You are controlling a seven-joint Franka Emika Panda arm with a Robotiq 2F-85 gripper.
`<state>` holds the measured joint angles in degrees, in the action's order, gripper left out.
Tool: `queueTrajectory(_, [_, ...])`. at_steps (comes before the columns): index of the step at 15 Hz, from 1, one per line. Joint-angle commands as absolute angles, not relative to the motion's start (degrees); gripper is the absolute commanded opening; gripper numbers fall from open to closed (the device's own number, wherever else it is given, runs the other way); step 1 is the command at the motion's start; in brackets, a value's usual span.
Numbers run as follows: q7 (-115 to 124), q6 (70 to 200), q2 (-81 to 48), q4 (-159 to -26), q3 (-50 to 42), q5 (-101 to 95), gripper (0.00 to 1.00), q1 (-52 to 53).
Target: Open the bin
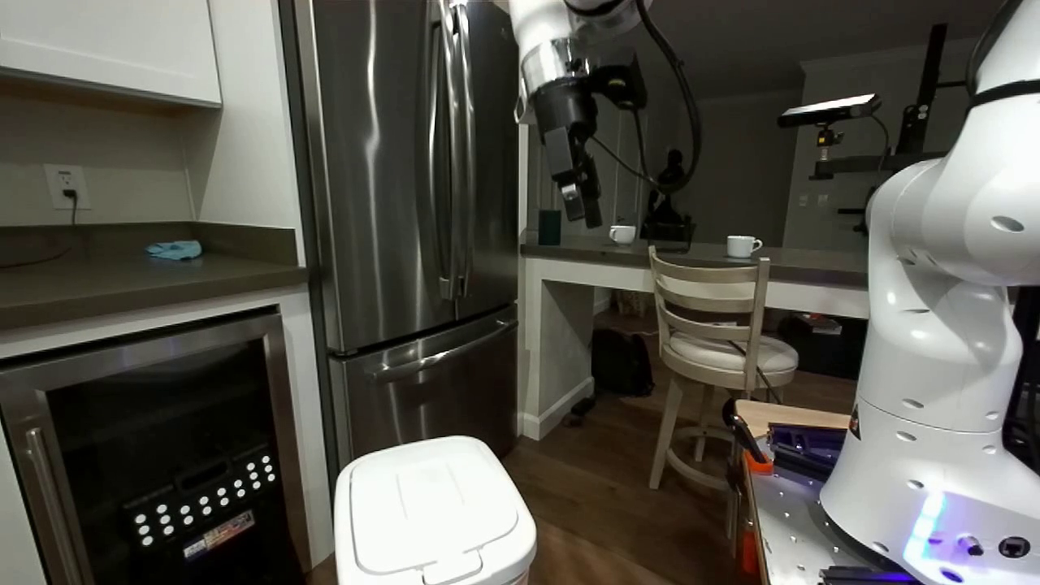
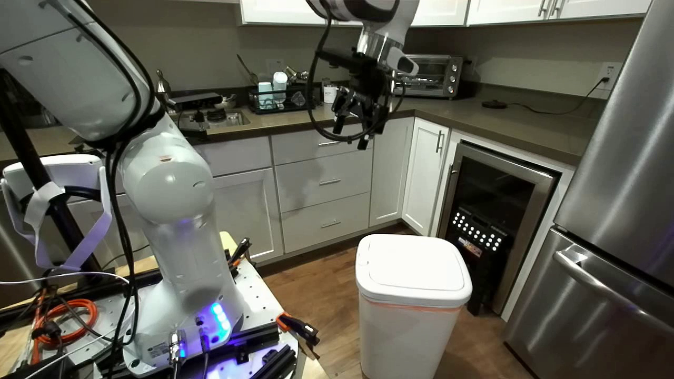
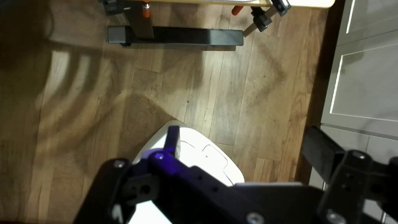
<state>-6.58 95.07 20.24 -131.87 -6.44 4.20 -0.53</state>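
Observation:
The white bin stands on the floor with its flat lid shut, and it shows in both exterior views (image 1: pixel 435 508) (image 2: pixel 410 331). The lid has a small latch tab at its front edge. My gripper shows in both exterior views (image 1: pixel 583 210) (image 2: pixel 352 132), high above the level of the lid and well apart from it. In the wrist view my gripper (image 3: pixel 247 146) has its fingers wide apart with nothing between them. The bin (image 3: pixel 205 157) lies below, and the gripper's body and one finger hide part of it.
The steel fridge (image 1: pixel 390 179) and the glass-door appliance (image 2: pixel 495 210) stand close to the bin. The robot's base table (image 2: pixel 263 300) is on the bin's other side. A wooden chair (image 1: pixel 715 317) and a counter with white mugs (image 1: pixel 741 246) are farther off.

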Motion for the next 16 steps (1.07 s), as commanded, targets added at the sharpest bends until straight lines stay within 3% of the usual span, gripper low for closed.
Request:
queueTrajectory(1, [-10.28,105.91,14.09,-135.85,-5.89,5.86,1.00,-0.40])
queueTrajectory(3, [-12.03,112.98,10.35,-137.82,-5.28,6.23,0.99,0.05])
queueTrajectory(5, [-13.51,118.23,6.22,-138.88,-4.61,7.81,0.74,0.46])
queueTrajectory(7, [-15.23,122.55,2.50,-139.38,-3.87,9.99,0.66,0.83])
queueTrajectory(16, [-23.49,144.70,-16.87,-138.27,3.64,15.52,0.07,0.22])
